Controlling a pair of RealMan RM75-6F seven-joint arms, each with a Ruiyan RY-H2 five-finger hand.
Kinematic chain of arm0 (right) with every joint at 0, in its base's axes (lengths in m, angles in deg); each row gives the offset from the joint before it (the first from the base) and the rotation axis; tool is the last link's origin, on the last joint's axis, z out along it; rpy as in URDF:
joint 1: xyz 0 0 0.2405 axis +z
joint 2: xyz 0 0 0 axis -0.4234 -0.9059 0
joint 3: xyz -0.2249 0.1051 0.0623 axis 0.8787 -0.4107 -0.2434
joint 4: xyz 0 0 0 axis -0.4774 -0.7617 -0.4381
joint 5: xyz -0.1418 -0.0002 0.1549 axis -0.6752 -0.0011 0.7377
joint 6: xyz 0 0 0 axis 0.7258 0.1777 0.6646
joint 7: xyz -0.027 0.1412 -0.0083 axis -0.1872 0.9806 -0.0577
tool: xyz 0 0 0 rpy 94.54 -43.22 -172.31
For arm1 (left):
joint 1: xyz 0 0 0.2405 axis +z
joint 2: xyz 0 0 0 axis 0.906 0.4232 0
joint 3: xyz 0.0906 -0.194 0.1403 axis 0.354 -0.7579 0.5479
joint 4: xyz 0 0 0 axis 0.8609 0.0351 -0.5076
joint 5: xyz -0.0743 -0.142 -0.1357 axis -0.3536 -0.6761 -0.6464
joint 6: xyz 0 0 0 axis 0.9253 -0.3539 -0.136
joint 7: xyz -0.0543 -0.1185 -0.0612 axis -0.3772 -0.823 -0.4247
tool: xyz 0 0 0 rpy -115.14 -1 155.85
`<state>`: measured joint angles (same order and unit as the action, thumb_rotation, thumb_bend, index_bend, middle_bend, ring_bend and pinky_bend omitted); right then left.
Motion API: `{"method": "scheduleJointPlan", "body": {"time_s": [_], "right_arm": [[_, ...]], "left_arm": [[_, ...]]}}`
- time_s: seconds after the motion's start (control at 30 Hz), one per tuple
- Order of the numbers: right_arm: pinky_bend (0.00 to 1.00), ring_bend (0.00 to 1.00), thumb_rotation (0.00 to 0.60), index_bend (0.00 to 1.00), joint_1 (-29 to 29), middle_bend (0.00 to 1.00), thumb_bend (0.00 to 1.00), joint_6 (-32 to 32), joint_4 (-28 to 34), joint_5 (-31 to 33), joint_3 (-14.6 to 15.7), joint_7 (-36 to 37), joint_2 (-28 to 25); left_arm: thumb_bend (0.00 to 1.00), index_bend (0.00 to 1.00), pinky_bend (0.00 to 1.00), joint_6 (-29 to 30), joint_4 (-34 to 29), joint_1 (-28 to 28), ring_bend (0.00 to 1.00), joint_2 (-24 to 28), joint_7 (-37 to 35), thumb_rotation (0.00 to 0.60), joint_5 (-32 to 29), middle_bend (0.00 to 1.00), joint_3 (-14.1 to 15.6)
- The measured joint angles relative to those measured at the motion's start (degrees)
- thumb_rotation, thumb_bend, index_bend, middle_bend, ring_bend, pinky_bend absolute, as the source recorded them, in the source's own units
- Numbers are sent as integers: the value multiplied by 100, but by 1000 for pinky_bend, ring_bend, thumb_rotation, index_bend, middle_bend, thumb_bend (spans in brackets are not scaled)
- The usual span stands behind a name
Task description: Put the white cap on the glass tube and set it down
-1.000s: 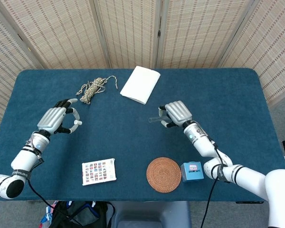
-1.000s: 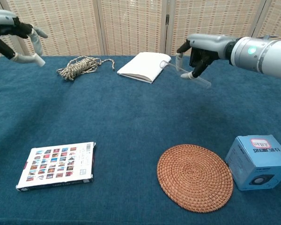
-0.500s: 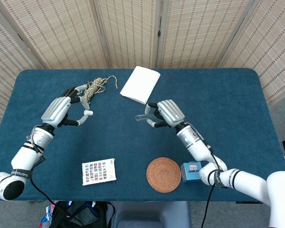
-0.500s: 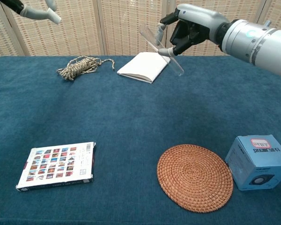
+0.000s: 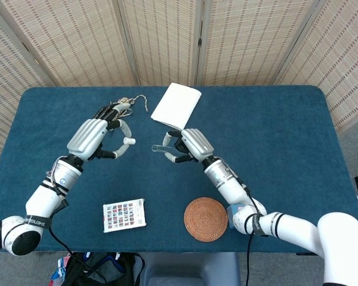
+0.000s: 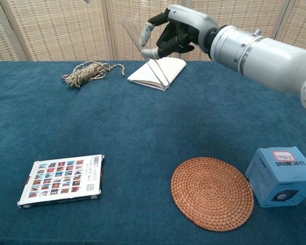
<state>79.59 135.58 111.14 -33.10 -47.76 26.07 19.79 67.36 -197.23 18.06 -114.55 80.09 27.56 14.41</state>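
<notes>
Table: blue cloth, woven screens behind. Head view: left hand pinches white cap; right hand grips glass tube, both aloft, near. Chest view: tube tilted; rope, notebook, card box, coaster, blue box.

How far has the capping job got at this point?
Done: both parts are lifted, the left robot hand holding the white cap and the right robot hand holding the glass tube. In hand: they face each other, apart. Left: capping and setting it down.
</notes>
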Motion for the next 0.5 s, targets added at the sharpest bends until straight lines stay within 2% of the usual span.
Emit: {"method": "scheduleJointPlan", "body": {"time_s": [0.5], "right_arm": [[1000,1000,600,812,65,1000,510,-138,21,109,-58,290,61]], "left_arm": [[421,550,0,53,-148,-384,5,-138,684,600,-291,76,115]]}}
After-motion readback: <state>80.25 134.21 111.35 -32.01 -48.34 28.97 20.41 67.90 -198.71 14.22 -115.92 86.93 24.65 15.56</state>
